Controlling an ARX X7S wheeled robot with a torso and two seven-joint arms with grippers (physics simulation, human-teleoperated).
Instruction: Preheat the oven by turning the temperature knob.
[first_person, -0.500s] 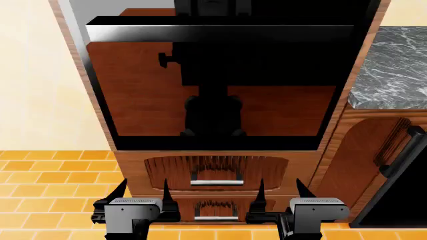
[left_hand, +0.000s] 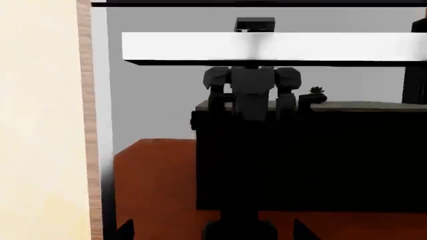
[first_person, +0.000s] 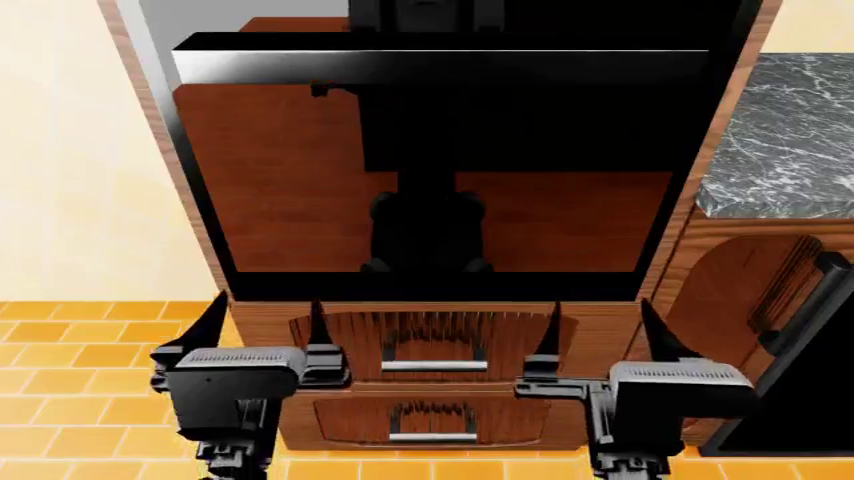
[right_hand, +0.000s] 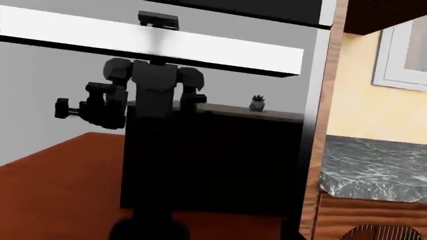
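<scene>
The oven (first_person: 427, 170) filled the middle of the head view, its glossy black door framed by reddish wood and topped by a silver bar (first_person: 441, 65). No knob could be made out. Below the oven sat two ribbed drawers (first_person: 434, 345) with metal handles. The left gripper (first_person: 260, 335) hovered before the drawers, under the oven's left corner, fingers spread wide and holding nothing. The right gripper (first_person: 601, 335) hovered under the oven's right corner, likewise wide and empty. Neither touched the oven. Right of the oven lay a marble counter (first_person: 787, 140), with a smaller black appliance (first_person: 801, 370) beneath it. In both wrist views the oven's door (left_hand: 300, 165) (right_hand: 200, 165) mirrored the robot, under the bar (left_hand: 273, 47) (right_hand: 147, 42).
</scene>
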